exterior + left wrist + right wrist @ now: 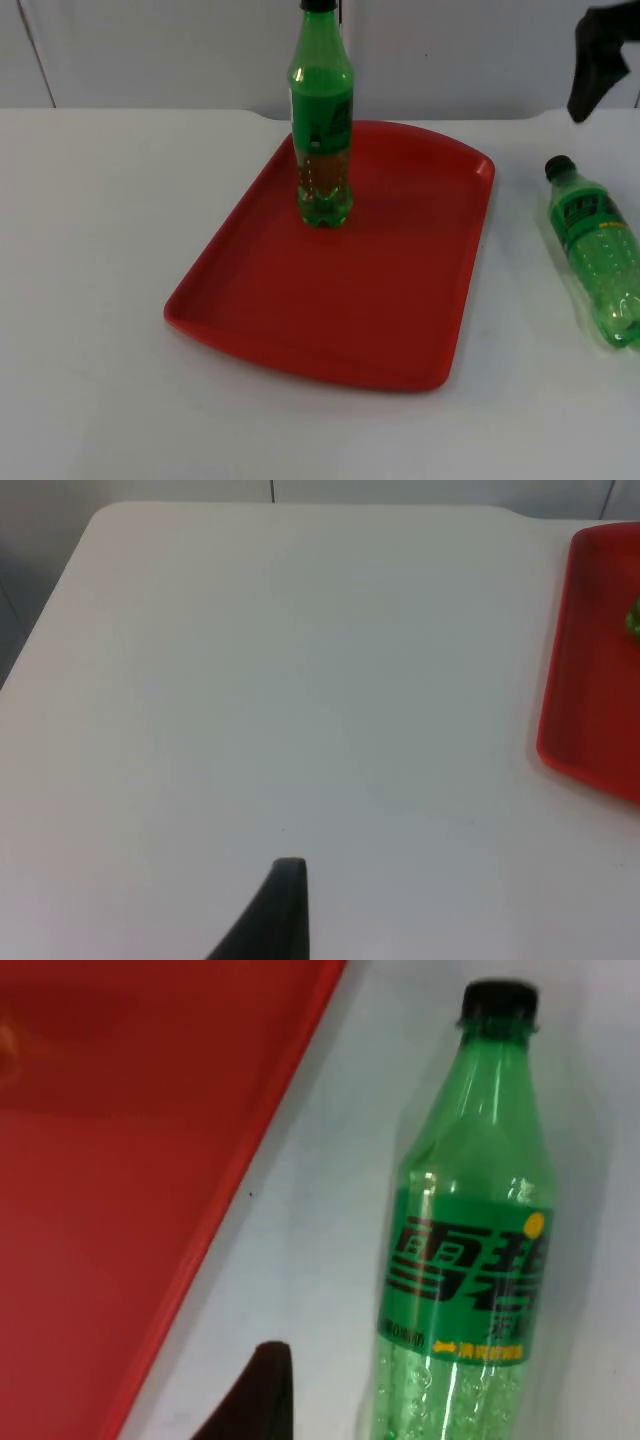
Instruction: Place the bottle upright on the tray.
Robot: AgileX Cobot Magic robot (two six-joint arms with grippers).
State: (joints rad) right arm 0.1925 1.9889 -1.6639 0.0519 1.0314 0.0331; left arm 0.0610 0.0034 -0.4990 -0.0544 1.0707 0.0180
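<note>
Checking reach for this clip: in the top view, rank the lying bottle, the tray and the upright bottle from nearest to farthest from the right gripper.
From the right gripper, at the table's far right:
1. Lying bottle, on the table just below the gripper, right of the tray.
2. Tray, mid-table; its near corner lies left of the gripper.
3. Upright bottle, standing on the tray's far left part.

I see a red tray (400, 330), white table (90, 250), two green bottles: upright bottle (321, 120), lying bottle (597, 250), both black-capped, green label with dark lettering.
</note>
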